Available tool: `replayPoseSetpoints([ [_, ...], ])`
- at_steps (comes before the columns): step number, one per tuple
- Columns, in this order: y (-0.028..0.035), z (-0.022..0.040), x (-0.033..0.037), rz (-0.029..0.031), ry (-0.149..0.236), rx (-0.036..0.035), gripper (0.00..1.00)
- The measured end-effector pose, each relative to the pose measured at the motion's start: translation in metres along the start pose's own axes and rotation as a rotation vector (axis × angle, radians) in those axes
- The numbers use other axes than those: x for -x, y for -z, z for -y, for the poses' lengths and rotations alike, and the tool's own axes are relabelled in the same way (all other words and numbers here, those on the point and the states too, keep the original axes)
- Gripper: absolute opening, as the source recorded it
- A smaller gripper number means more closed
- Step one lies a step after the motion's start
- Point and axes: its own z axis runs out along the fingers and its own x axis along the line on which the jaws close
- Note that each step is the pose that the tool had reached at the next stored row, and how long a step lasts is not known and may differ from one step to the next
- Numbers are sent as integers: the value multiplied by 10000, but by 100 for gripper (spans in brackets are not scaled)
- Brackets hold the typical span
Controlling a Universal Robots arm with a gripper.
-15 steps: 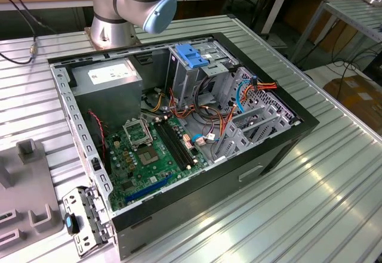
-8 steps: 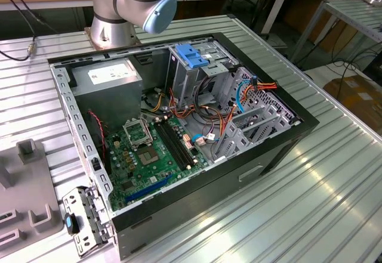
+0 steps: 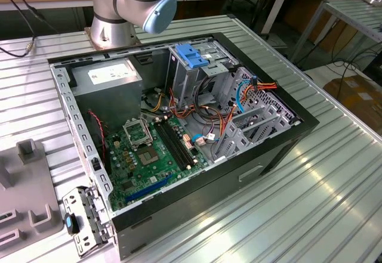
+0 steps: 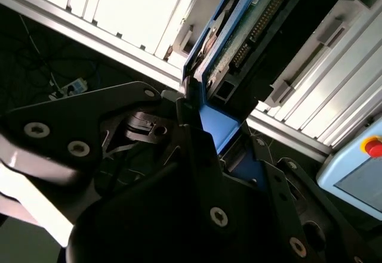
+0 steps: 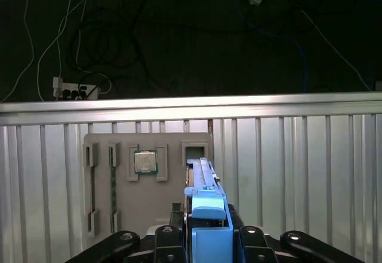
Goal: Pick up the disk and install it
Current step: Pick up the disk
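Gripper (image 5: 207, 242): mine, clamped on the disk (image 5: 202, 176) by its blue rail (image 5: 209, 206)
Disk: on edge, by the grey holder (image 5: 149, 206)
Holder: chip (image 5: 145, 161) seated in it

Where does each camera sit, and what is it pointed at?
Exterior view: off the arm, looking down into the open case on the table; the arm's base shows.
First wrist view: on the wrist, looking past the claw at a grey tray.
Second wrist view: on the wrist, close along the claw, facing the table.
Shared: both wrist views show the claw gripping the disk.
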Motion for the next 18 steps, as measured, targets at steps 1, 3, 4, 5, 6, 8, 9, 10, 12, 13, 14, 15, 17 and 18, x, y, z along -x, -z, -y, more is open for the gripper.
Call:
replayPoseSetpoints([
  [1,18,0,0,1,0,-1,37],
  [3,90,1,-1,0,0,1,37],
  [4,145,1,-1,0,0,0,37],
  [5,210,1,-1,0,0,-1,37],
  [6,232,1,-1,1,0,-1,37],
  [8,281,1,-1,0,0,-1,37],
  [9,304,1,-2,0,0,-1,37],
  [10,329,2,-2,0,0,0,37],
  [12,383,2,-2,0,0,-1,37],
  [13,407,2,-2,0,0,-1,37],
  [14,434,2,-2,0,0,0,37],
  [15,459,2,-2,0,0,1,37],
  [17,508,2,-2,0,0,-1,37],
  [18,542,3,-3,1,1,-1,37],
])
